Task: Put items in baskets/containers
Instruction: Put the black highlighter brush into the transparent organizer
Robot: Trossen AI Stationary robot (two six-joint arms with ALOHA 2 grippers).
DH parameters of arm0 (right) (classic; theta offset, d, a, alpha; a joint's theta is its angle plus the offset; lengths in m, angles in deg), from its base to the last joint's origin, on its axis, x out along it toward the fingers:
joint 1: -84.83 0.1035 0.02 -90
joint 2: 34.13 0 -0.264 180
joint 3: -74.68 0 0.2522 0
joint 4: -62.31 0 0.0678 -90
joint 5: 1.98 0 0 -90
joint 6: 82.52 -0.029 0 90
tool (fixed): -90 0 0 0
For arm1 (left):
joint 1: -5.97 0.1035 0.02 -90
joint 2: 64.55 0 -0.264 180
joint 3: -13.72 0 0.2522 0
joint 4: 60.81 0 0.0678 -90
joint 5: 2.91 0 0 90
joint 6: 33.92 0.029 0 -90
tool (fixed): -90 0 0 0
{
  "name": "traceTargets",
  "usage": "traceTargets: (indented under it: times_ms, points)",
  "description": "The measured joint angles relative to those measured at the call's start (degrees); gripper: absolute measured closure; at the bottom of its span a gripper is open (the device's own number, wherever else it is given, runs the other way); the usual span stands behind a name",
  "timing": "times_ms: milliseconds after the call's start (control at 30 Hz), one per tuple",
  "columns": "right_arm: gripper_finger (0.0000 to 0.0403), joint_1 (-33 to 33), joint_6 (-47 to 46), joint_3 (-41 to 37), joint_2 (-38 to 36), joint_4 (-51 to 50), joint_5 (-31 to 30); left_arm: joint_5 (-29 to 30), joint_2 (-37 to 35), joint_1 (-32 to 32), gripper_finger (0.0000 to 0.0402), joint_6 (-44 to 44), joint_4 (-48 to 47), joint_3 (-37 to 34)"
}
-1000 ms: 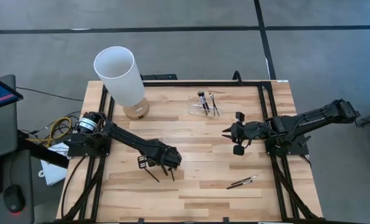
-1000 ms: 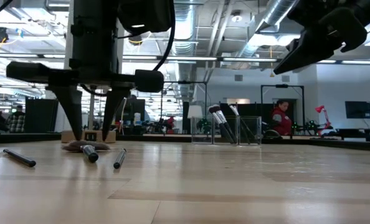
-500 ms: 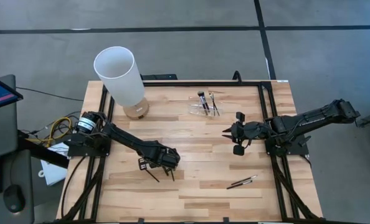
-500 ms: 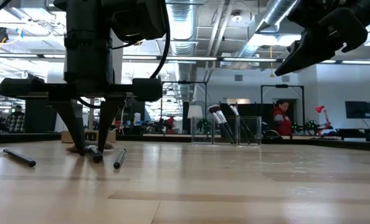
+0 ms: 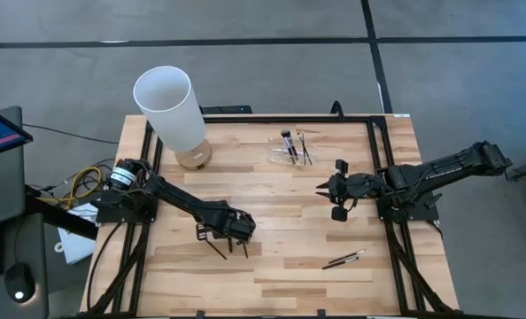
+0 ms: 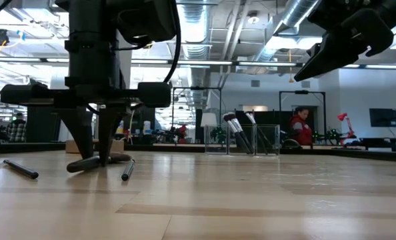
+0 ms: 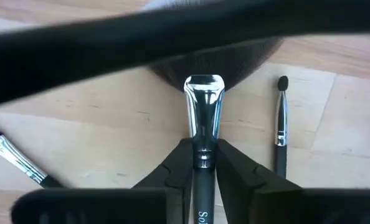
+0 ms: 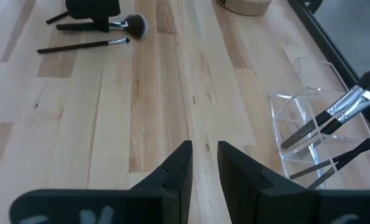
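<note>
My left gripper points straight down at the table's near left and is shut on a dark-handled makeup brush with a silver ferrule and a wide dark head. Two more thin brushes lie beside it. The clear holder stands at the far middle with several brushes leaning in its slots. My right gripper hovers above the table's right middle, its fingers a narrow gap apart with nothing between them. My left gripper pinches the brush's dark handle just behind the silver ferrule between its two fingers. The fingers come from above, pointing down, and lie across the handle. The brush lies flat on the table.
A tall white cylinder on a wooden base stands at the far left. Two brushes lie near the front right. A black frame runs along the table's edges. A person shows in the room beyond.
My left gripper has sunk a little onto the table and shut its fingers on the brush's handle. In the low view the brush has swung round between the closing fingers and now lies crosswise.
</note>
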Motion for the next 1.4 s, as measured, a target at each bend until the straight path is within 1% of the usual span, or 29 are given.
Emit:
traceTargets:
  times_ms: [67, 233, 333, 500, 700, 833, 967, 1067, 1233, 1400]
  points:
    - [0.0337, 0.0, 0.4, 0.0, 0.0, 0.1, 0.0, 1.1, -0.6, -0.3, 0.0343, 0.9, 0.0, -0.1]
    - [0.0337, 0.0, 0.6, 0.0, 0.0, 0.2, 0.0, 11.9, -4.6, -0.5, 0.0353, 4.0, -0.1, -0.2]
    - [0.0337, 0.0, 0.6, 0.0, 0.0, 0.2, 0.0, 19.9, -7.6, -0.7, 0.0355, 9.2, 0.7, -0.2]
    - [0.0337, 0.0, 0.5, 0.0, 0.0, 0.3, -0.1, 35.0, -11.8, 0.0, 0.035, 19.1, 3.5, -0.2]
    - [0.0337, 0.0, 0.5, 0.0, 0.0, 1.0, -0.2, 46.9, -12.1, 2.5, 0.035, 34.6, 11.8, -0.1]
    - [0.0337, 0.0, 0.5, 0.0, 0.0, 1.3, -0.2, 49.5, -10.2, 6.0, 0.0348, 47.6, 22.2, -0.1]
    - [0.0337, 0.0, 0.5, 0.0, 0.0, 2.3, -0.3, 49.7, -7.6, 10.0, 0.0349, 62.3, 36.1, -0.1]
    - [0.0337, 0.0, 0.5, 0.0, 0.0, 3.0, -0.3, 49.7, -5.2, 13.2, 0.0349, 70.9, 44.8, 0.0]
    - [0.0337, 0.0, 0.4, -0.1, 0.0, 2.5, -0.3, 49.7, -1.1, 17.6, 0.0349, 79.2, 55.2, 0.0]
    - [0.0337, 0.0, 1.0, -2.7, 0.0, 3.9, -0.5, 49.6, -0.4, 20.1, 0.0349, 86.7, 63.7, 0.0]
